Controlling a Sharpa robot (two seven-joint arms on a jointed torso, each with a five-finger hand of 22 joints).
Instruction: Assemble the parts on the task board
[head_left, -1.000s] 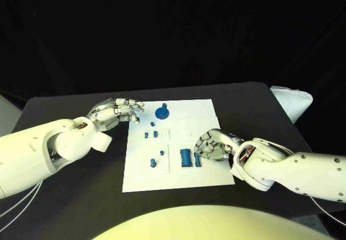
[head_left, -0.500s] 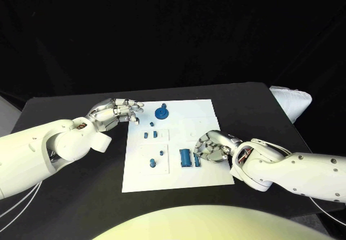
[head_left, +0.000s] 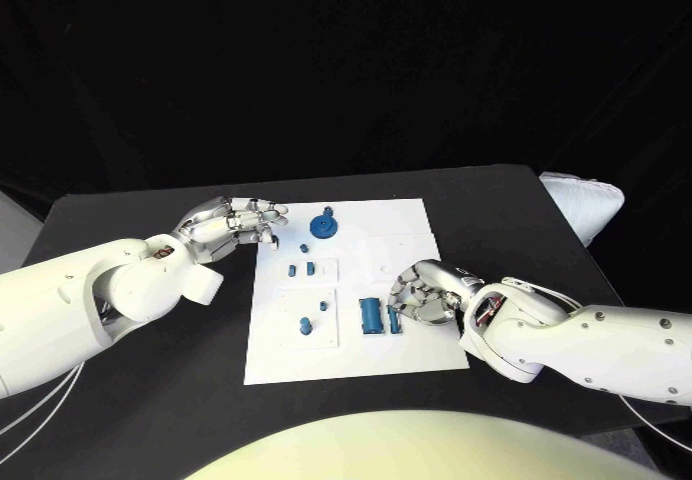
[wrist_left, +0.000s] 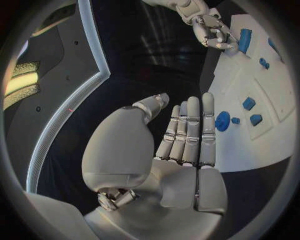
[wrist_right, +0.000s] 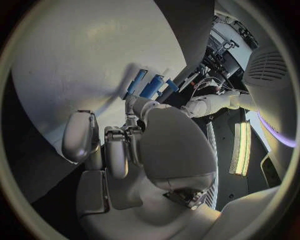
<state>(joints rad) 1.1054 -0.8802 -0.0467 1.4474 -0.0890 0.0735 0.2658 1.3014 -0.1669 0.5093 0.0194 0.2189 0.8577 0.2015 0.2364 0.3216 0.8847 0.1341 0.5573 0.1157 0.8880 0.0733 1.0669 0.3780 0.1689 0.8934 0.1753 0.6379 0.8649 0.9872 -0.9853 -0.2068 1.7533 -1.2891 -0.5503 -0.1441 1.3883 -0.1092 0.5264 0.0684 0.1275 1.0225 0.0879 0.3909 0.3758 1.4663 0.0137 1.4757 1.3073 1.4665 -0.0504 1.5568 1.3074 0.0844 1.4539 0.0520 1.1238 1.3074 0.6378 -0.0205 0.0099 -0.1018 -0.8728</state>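
The white task board (head_left: 411, 225) lies in the middle of the black table. On it are a round blue part (head_left: 323, 226), small blue parts (head_left: 302, 269), one more small part (head_left: 304, 324) and two long blue bars (head_left: 378, 316). My right hand (head_left: 424, 296) rests low over the board just right of the bars, fingers curled in, with nothing seen in them. The bars (wrist_right: 145, 84) lie just left of its fingers (wrist_right: 80, 136). My left hand (head_left: 231, 225) hovers at the board's far left edge. Its fingers (wrist_left: 189, 131) are stretched out and hold nothing, near the round part (wrist_left: 222, 121).
A white padded object (head_left: 586, 203) lies at the table's right edge. Bare black table (head_left: 144, 400) stretches left of the board, under my left arm, and in front of the board.
My right hand has sunk slightly toward the board beside the long bars. The left hand and the parts have not moved.
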